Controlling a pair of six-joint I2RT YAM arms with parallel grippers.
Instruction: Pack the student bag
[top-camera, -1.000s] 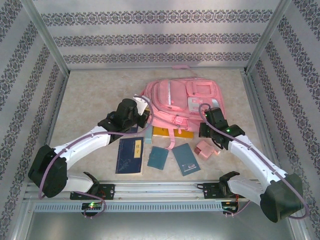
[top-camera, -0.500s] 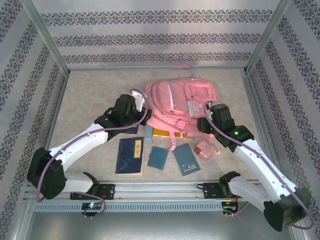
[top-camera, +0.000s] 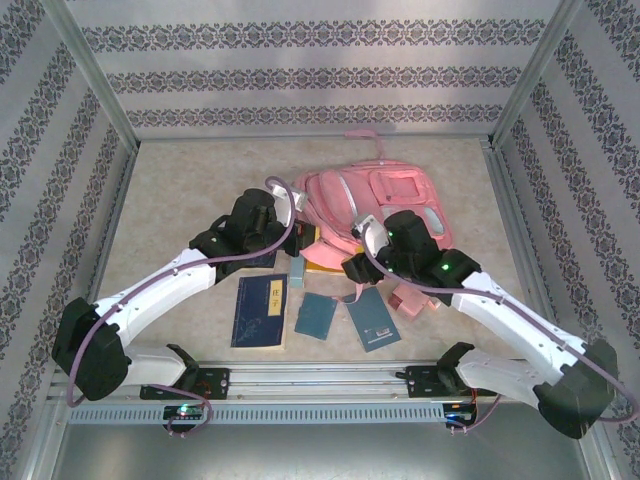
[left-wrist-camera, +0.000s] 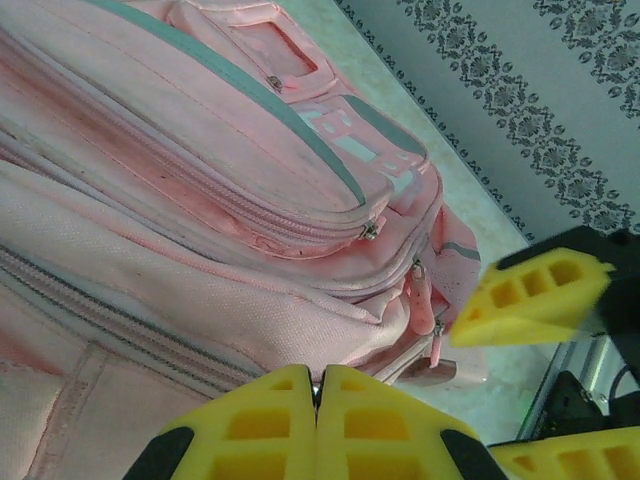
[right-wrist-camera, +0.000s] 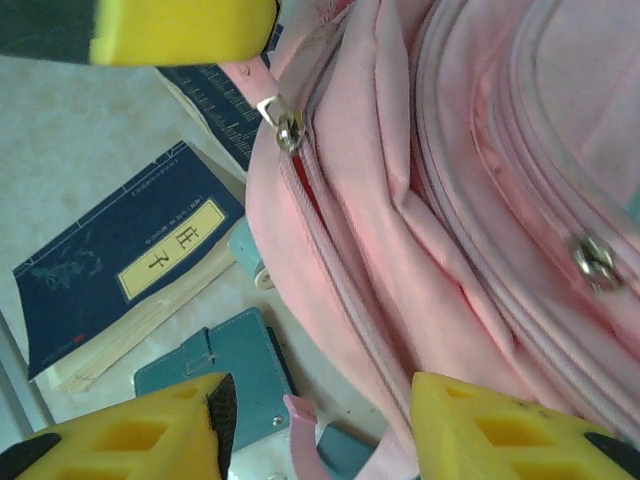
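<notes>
The student bag (top-camera: 385, 195), a large pink backpack, lies at the middle of the table with its near-left edge bunched up. At that left corner my left gripper (top-camera: 292, 204) is shut on a zip pull; in the left wrist view its yellow fingertips (left-wrist-camera: 317, 392) press together against the pink fabric (left-wrist-camera: 200, 230). My right gripper (top-camera: 352, 268) hangs open at the bag's front edge. In the right wrist view its gap (right-wrist-camera: 318, 420) sits over a pink strap end, beside the bag's side (right-wrist-camera: 450, 200) and a metal zip slider (right-wrist-camera: 286, 128).
In front of the bag lie a dark blue book (top-camera: 260, 310) with a yellow label, two teal notebooks (top-camera: 316, 316) (top-camera: 372, 320), a small pale blue item (top-camera: 297, 268) and a small pink pouch (top-camera: 410, 298). A yellow-edged book (top-camera: 325, 263) lies under the bag. Patterned walls enclose the table.
My right arm has swung left from the bag's right side to its front edge. The bag's left part has bunched and lifted. The left gripper has moved up and to the right.
</notes>
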